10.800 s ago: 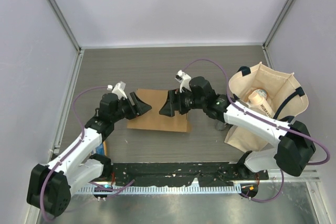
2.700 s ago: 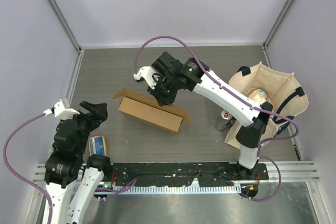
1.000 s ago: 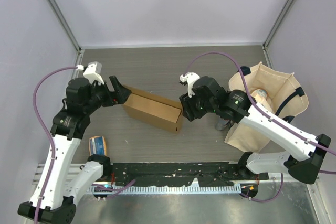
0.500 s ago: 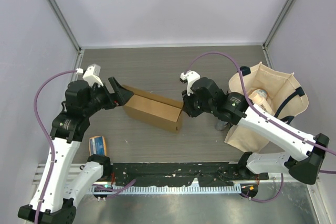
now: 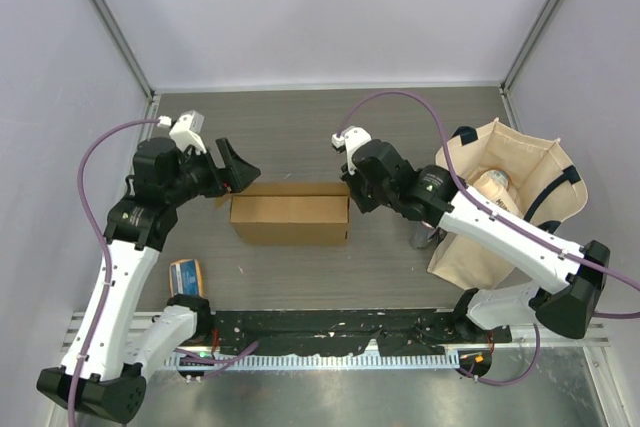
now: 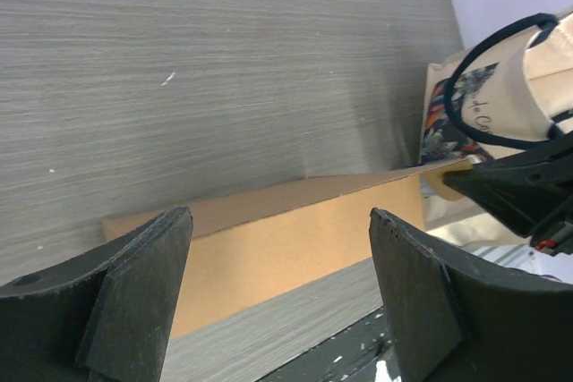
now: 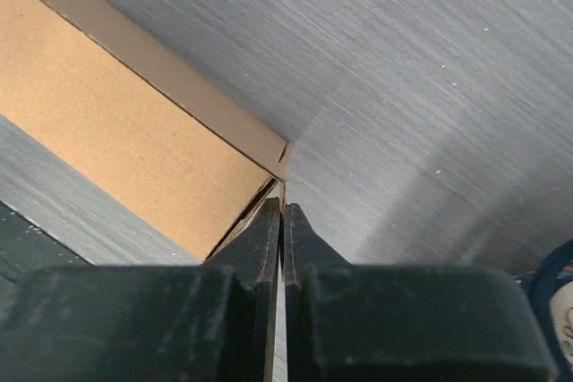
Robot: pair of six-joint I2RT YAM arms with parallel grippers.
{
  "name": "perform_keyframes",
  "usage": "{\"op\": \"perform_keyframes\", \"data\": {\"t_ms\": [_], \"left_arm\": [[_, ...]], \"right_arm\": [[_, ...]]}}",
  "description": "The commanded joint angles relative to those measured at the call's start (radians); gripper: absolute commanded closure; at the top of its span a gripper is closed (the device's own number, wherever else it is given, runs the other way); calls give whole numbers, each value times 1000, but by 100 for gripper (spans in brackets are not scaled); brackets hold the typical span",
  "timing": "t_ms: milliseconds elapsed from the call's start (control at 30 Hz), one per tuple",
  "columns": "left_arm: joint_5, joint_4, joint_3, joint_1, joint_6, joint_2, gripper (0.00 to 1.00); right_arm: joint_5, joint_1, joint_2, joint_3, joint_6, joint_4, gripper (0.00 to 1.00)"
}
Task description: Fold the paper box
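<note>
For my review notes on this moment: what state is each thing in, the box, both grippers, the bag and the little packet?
paper box: folded into a box shape, top shut.
left gripper: open, at the box's left end, holding nothing.
right gripper: shut, apparently pinching a thin cardboard edge at the box's right end corner.
tote bag: mouth open, items inside.
packet: lying flat, untouched.

Brown paper box (image 5: 290, 215) btwn L fingers (image 5: 236, 162) & R fingers (image 5: 352, 191)

Counted contents: one paper box (image 5: 290, 215); one cloth tote bag (image 5: 520, 162); one orange-and-blue packet (image 5: 184, 275); two tools, left tool (image 5: 240, 171) and right tool (image 5: 350, 201); one counter (image 5: 300, 127).
</note>
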Motion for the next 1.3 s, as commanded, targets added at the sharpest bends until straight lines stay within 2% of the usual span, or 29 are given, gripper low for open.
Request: {"op": "perform_keyframes", "data": {"t_ms": [0,300,400,500,633,867,1267], "left_arm": [[-48,-1,63,9,100,20,18],[-156,-73,36,9,209,-44,26],[-136,-49,0,10,223,-46,28],[-135,-33,-15,9,241,-15,29],[-118,-56,-6,9,257,19,42],[-122,-68,-43,9,237,26,49],[-99,-124,-24,9,218,65,75]], "right_arm": [[75,-26,40,102,-87,-23,96],[-46,-123,40,105,-150,-32,99],[-103,-141,28,88,-185,-37,99],[-95,-145,22,81,-188,-38,99],[-103,-149,14,82,-183,-35,99],[-126,-152,25,84,-174,-32,99],[-147,-152,15,85,-157,-29,99]]}}
